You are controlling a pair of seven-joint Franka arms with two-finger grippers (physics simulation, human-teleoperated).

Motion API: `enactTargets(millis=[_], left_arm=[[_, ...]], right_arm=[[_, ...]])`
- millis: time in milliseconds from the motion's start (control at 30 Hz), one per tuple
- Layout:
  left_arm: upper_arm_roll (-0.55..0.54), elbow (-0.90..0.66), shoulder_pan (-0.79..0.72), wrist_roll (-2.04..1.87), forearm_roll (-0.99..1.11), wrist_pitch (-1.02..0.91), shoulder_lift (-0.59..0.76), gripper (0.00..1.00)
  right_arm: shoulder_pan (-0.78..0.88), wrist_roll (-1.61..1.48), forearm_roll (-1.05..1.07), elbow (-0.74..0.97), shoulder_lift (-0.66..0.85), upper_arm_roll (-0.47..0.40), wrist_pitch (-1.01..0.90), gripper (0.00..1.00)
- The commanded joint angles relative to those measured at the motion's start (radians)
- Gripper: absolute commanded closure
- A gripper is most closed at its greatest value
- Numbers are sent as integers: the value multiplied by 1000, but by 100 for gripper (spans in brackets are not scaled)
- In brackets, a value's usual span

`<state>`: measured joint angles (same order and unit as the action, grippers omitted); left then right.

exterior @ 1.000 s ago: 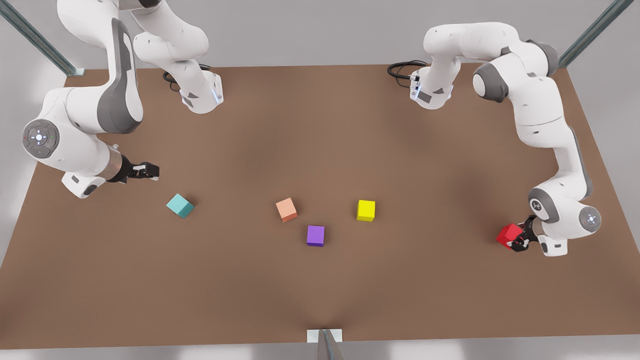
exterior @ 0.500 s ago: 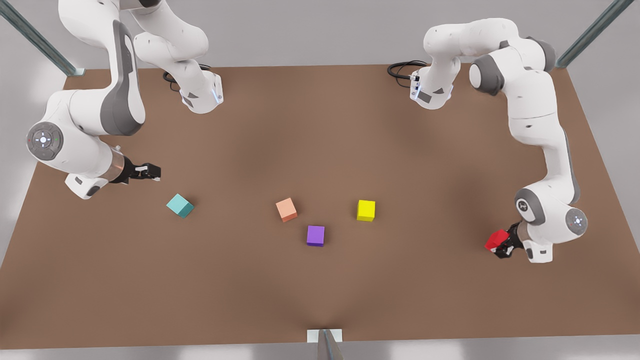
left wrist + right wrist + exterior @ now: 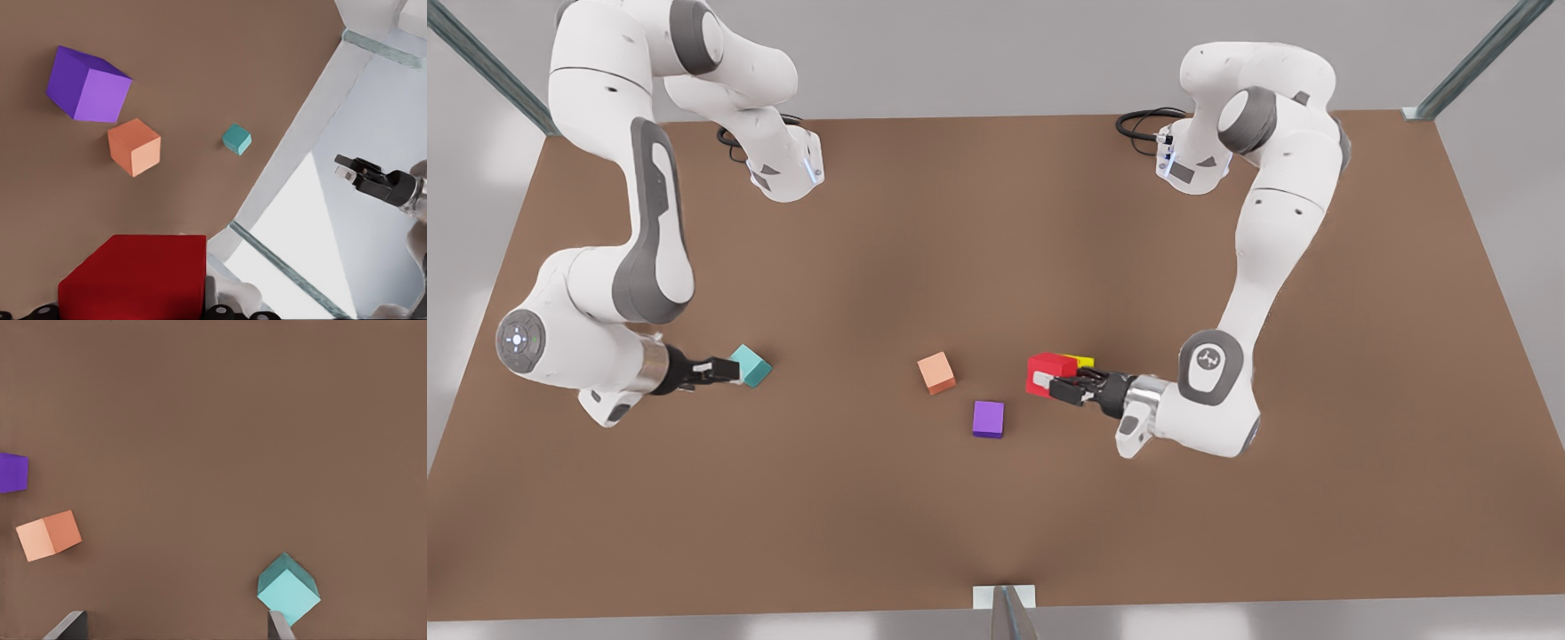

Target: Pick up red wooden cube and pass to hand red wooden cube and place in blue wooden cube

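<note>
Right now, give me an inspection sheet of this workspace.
Surface: brown table, flat and bare between the cubes.
Job's things: red cube held off the table; teal cube on the table at the front view's left.
Clutter: orange cube, purple cube, and yellow cube, which is partly hidden behind the red cube.
Grippers: left tool shut on the red cube near mid-table; right tool open, beside the teal cube.
Cables: black loops at both arm bases.
Surroundings: metal struts at the corners, grey walls.
</note>
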<state>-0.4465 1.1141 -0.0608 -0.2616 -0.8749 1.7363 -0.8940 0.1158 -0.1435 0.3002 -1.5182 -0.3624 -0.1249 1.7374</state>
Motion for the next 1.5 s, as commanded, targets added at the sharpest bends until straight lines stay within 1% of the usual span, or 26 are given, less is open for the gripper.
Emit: enactTargets(millis=[0,67,100,133,167,233,267,300,433,467,533,567,600,700,800,967,1067,1233,1467], left_arm=[[-14,-22,-19,722,-78,92,-6,50],[-12,-22,-24,837,-79,127,-20,50],[-17,-23,-27,930,-81,169,-37,51],[-37,-23,-27,1001,-98,209,-49,52],[-37,-20,-27,1062,-179,226,-62,52],[-69,-20,-28,1142,-213,266,-88,52],[-80,-19,-27,1193,-249,282,-94,52],[-83,-20,-28,1236,-268,301,-98,52],[-113,-19,-27,1279,-319,313,-120,52],[-116,-20,-27,1279,-319,316,-125,52],[-132,-20,-27,1279,-319,316,-135,52],[-133,-20,-27,1279,-320,315,-138,52],[-136,-19,-27,1279,-320,310,-145,52],[-136,-16,-25,1279,-319,302,-146,51],[-138,-16,-25,1273,-329,304,-146,51],[-156,-16,-24,1073,-351,304,-145,50],[-158,-14,-25,1021,-368,302,-146,50],[-158,-5,-25,978,-369,302,-154,50],[-158,1,-27,892,-369,302,-160,50]], right_arm=[[-24,-272,223,6,-39,-1,10,0],[-39,-464,439,39,-115,2,-73,0],[-36,-551,462,39,-115,11,-93,0],[-34,-703,523,39,-116,11,-127,0],[-28,-835,539,46,-119,11,-127,0],[-19,-1269,740,84,-230,11,-147,0],[-15,-1361,790,84,-245,11,-150,0],[-18,-1511,852,84,-271,37,-153,0],[-4,-1894,872,84,-286,54,-151,0],[5,-2011,908,84,-286,54,-148,0],[24,-2141,987,84,-294,54,-144,0],[44,-2220,1079,84,-300,53,-121,0],[64,-2279,1114,72,-302,54,-84,0],[93,-2315,1218,66,-339,54,-50,0],[90,-2352,1255,66,-346,54,-48,0],[105,-2362,1314,69,-359,54,-47,0],[151,-2360,1366,62,-377,64,-33,0],[165,-2346,1370,62,-380,90,-2,0],[171,-2331,1390,66,-383,105,25,0]])
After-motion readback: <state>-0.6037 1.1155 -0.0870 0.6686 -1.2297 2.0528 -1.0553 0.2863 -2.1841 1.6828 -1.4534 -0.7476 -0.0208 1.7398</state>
